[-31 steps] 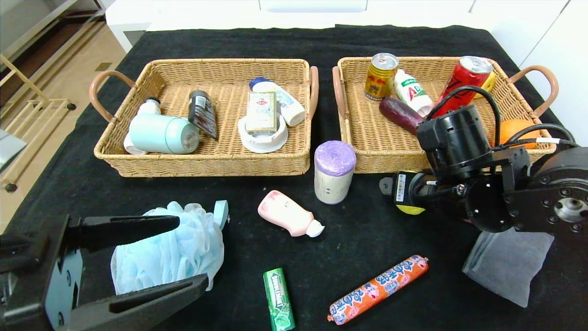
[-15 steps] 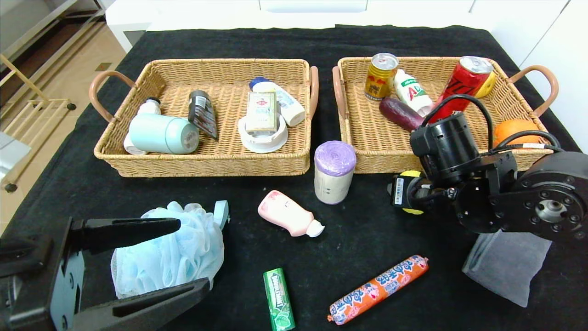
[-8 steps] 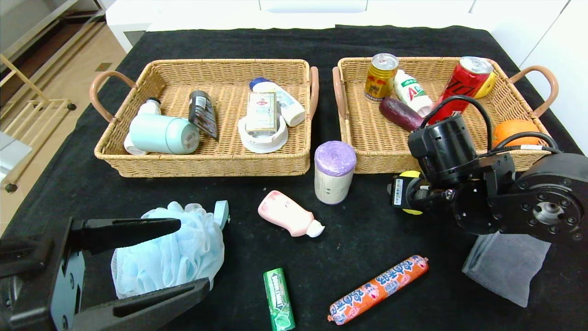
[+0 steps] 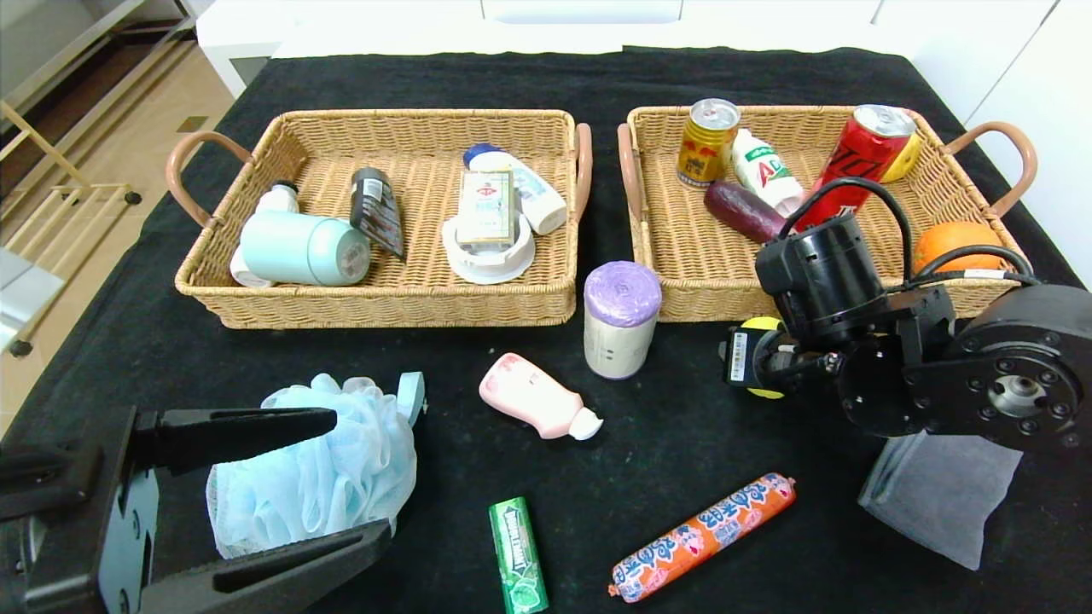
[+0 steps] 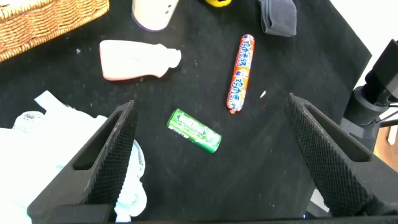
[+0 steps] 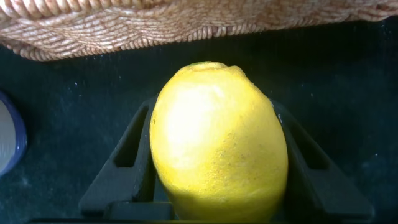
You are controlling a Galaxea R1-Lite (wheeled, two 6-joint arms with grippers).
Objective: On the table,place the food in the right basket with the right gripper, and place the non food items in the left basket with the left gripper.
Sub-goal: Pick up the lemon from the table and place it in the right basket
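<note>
At the near left the left gripper (image 4: pixel 256 486) hangs with its black fingers spread wide apart on either side of the fluffy light-blue mesh bath pouf (image 4: pixel 316 465), which rests on the black cloth-draped table (image 4: pixel 153 350); nothing is clamped there, and that arm looks parked while the other works. Beyond it sits the left woven wicker basket (image 4: pixel 384 303) with its non-food load, and nearer the middle lie the pink plastic bottle with a white cap (image 4: pixel 536 396), the small green chewing-gum pack (image 4: pixel 517 554), the upright white bag roll with a purple end (image 4: pixel 621 320) and the long orange printed-wrapper sausage (image 4: pixel 704 537). Right of these the right gripper (image 6: pixel 214 168) is clamped on the fist-sized yellow lemon (image 6: pixel 217 143), a finger pressed to each flank, just in front of the near wall of the right woven wicker basket (image 4: pixel 708 303). The step in hand appears to be carrying this lemon into that basket: it should go well if the lemon is raised enough to clear the rim before moving far, the grip kept steady since the round skin could slip, and it is let go over bare weave left of the purple eggplant (image 4: pixel 742 211), away from the cans. The grey folded towel (image 4: pixel 938 499) lies at the near right, partly under the arm
</note>
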